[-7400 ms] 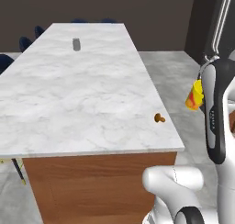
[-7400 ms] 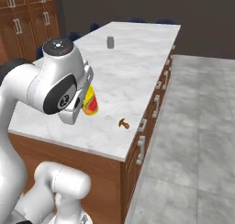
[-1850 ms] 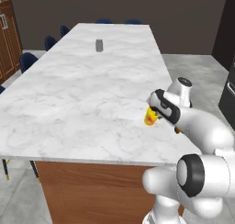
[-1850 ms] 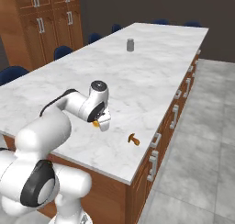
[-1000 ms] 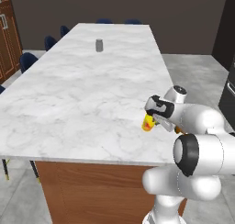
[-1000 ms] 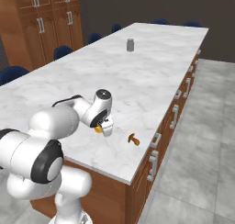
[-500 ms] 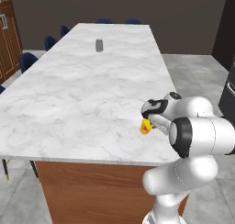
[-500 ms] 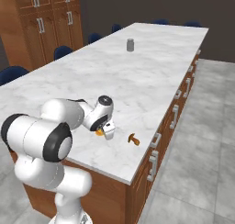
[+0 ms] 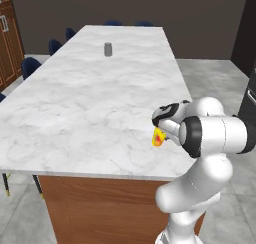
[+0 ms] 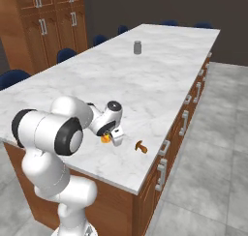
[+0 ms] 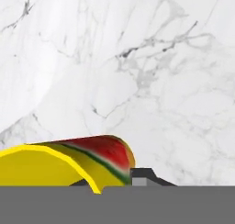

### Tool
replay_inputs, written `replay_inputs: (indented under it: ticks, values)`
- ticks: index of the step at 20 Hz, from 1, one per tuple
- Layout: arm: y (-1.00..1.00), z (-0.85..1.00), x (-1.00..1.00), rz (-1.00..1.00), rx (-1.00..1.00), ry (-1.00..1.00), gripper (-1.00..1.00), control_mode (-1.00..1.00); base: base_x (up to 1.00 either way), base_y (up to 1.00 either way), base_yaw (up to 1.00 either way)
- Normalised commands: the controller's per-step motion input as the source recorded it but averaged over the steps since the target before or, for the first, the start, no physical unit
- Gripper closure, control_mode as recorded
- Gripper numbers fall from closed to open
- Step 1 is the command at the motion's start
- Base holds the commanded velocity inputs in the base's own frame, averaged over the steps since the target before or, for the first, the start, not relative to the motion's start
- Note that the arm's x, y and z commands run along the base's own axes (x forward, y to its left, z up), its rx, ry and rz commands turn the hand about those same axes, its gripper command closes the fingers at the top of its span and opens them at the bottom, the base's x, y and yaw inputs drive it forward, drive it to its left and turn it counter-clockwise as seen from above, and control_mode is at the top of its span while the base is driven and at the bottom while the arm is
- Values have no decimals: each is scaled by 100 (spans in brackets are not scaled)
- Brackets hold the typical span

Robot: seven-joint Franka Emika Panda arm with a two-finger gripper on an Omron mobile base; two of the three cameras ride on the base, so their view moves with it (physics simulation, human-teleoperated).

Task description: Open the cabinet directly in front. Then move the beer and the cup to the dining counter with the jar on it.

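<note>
Most of the cup (image 11: 69, 165) is cut off in the hand view by the lower and left edges, so its base and its seat between the jaws cannot be made out. In the left base view, the gripper (image 9: 161, 130) is largely hidden behind the arm's own wrist, and only a yellow-red sliver of the cup (image 9: 158, 137) shows below it; whether the jaws touch the cup cannot be told. In the right base view the cup (image 10: 104, 139) is mostly covered by the gripper (image 10: 110, 135). The small brown object (image 10: 141, 146) just beside the jaws is too small to identify.
</note>
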Motion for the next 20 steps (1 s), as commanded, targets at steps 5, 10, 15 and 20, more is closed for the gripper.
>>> replay_inputs:
  ticks: [5, 10, 15, 20]
  values:
    - [0, -6, 4, 4, -2, -2, -100, -100, 0, 0, 0]
    - [0, 2, 3, 4, -1, -1, -100, -100, 0, 0, 0]
    - [1, 31, -4, 6, 0, -2, -100, -100, 0, 0, 0]
    - [7, 49, -9, 6, 0, 0, -100, -100, 0, 0, 0]
